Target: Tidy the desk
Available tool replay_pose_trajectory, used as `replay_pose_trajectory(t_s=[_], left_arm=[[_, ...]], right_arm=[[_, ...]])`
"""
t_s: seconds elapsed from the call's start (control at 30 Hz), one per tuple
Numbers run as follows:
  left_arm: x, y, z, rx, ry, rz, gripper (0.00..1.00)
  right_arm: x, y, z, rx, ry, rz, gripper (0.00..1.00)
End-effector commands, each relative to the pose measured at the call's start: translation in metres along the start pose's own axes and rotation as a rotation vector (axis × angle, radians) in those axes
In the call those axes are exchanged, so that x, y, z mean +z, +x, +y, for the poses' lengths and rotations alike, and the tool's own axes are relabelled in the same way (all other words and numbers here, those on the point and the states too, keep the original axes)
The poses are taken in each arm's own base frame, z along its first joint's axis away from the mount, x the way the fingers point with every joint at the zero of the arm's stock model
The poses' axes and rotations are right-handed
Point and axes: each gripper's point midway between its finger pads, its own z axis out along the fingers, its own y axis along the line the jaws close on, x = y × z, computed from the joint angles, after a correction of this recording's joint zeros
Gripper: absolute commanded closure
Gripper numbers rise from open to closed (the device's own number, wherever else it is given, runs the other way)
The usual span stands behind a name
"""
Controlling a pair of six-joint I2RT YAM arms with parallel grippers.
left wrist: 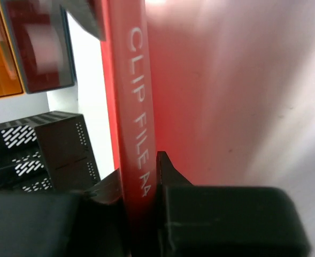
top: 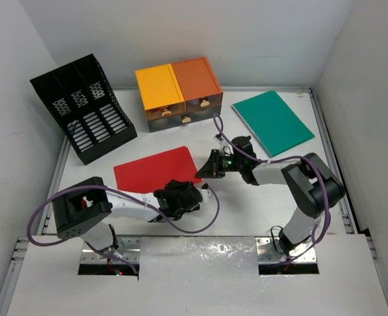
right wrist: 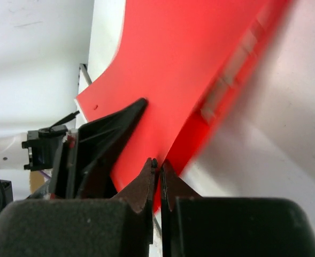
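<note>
Closest in, left tool (top: 180, 192) and right tool (top: 209, 166) both clamp the flat red plastic clip file (top: 153, 168) at the middle of the white desk (top: 246, 210); it and the flat green folder (top: 273, 122) are unfiled, so organizing looks barely begun.

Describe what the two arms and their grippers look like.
Both arms have white links between chunky black joints, the left arm and right arm alike. A purple cable loops along each. The left gripper and right gripper are black with wedge-shaped fingers.
</note>
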Motion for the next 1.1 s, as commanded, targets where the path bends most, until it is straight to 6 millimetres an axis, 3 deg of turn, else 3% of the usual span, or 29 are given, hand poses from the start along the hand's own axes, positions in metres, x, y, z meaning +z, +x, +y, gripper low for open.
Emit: replay_pose_trajectory(t_s=[0.0,0.1,0.17,0.2,0.27,0.3,0.33,0.4,0.43,0.47,0.53,0.7,0.8,1.07], left_arm=[[-0.003,-0.006,0.013,-0.046,-0.02,-0.028,1.0],[-0.007,-0.007,0.018,-0.056,-0.03,-0.034,1.0],[-0.01,-0.007,0.025,-0.067,-0.034,-0.028,1.0],[-0.014,-0.01,0.031,-0.086,-0.027,-0.045,1.0],[-0.021,-0.017,0.052,-0.156,-0.017,-0.078,1.0],[-0.024,-0.02,0.062,-0.186,-0.016,-0.096,1.0],[-0.026,-0.022,0.083,-0.24,-0.038,-0.107,1.0],[-0.041,-0.034,0.122,-0.343,-0.07,-0.204,1.0],[-0.043,-0.029,0.141,-0.393,-0.095,-0.217,1.0],[-0.059,-0.039,0.163,-0.444,-0.11,-0.297,1.0],[-0.074,-0.042,0.189,-0.508,-0.151,-0.363,1.0],[-0.144,-0.051,0.264,-0.706,-0.306,-0.566,1.0],[-0.174,-0.032,0.304,-0.827,-0.479,-0.587,1.0],[-0.235,0.049,0.371,-1.054,-0.885,-0.425,1.0]], right_arm=[[-0.003,-0.018,0.027,-0.085,-0.068,-0.047,1.0],[-0.006,-0.021,0.027,-0.116,-0.046,-0.048,0.99],[-0.01,-0.024,0.024,-0.126,0.006,-0.035,0.74],[-0.016,-0.032,0.03,-0.181,0.011,-0.057,0.51],[-0.027,-0.038,0.031,-0.195,0.056,-0.072,0.4],[-0.04,-0.054,0.036,-0.254,0.097,-0.14,0.35],[-0.048,-0.052,0.03,-0.25,0.158,-0.138,0.2],[-0.067,-0.069,0.02,-0.317,0.292,-0.223,0.07],[-0.081,-0.074,0.027,-0.342,0.324,-0.266,0.01],[-0.092,-0.081,0.018,-0.354,0.394,-0.316,0.01],[-0.109,-0.087,0.027,-0.382,0.418,-0.385,0.01],[-0.12,-0.088,0.028,-0.396,0.444,-0.423,0.01],[-0.118,-0.084,0.022,-0.377,0.449,-0.41,0.01],[-0.111,-0.084,0.022,-0.377,0.423,-0.402,0.01]])
